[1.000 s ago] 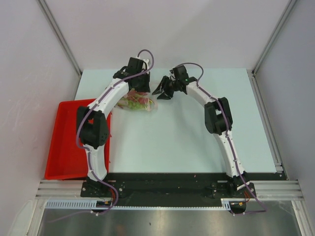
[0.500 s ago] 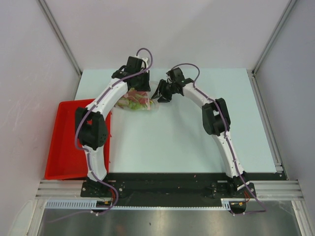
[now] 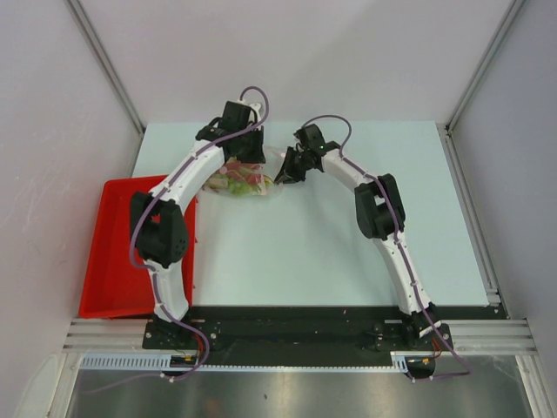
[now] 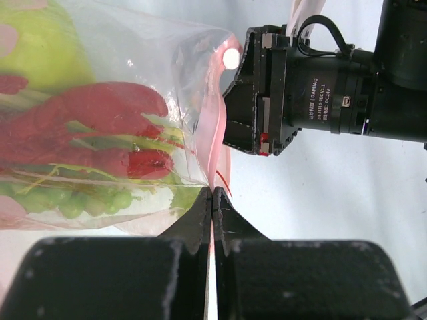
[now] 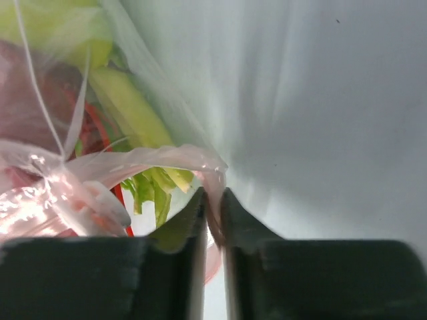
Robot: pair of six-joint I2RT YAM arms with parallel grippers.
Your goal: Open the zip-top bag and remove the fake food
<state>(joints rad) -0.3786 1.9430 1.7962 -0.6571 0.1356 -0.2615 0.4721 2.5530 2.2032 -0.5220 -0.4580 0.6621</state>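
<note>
The zip-top bag lies at the far middle of the table between both grippers, with fake food inside. In the left wrist view the red lobster, green grapes and a yellow-green pear show through the clear plastic. My left gripper is shut on the bag's pink zip strip. My right gripper is shut on the other lip of the pink strip, with green leaves of the stalk vegetable just behind. In the top view the right gripper touches the bag's right end and the left gripper is over it.
A red tray sits at the table's left edge beside the left arm. The right gripper's black motor body is close in front of the left wrist camera. Grey walls enclose the table on three sides.
My right gripper has moved down at the bag's right end and closed on the zip strip. The left gripper has held its grip and hardly moved.
</note>
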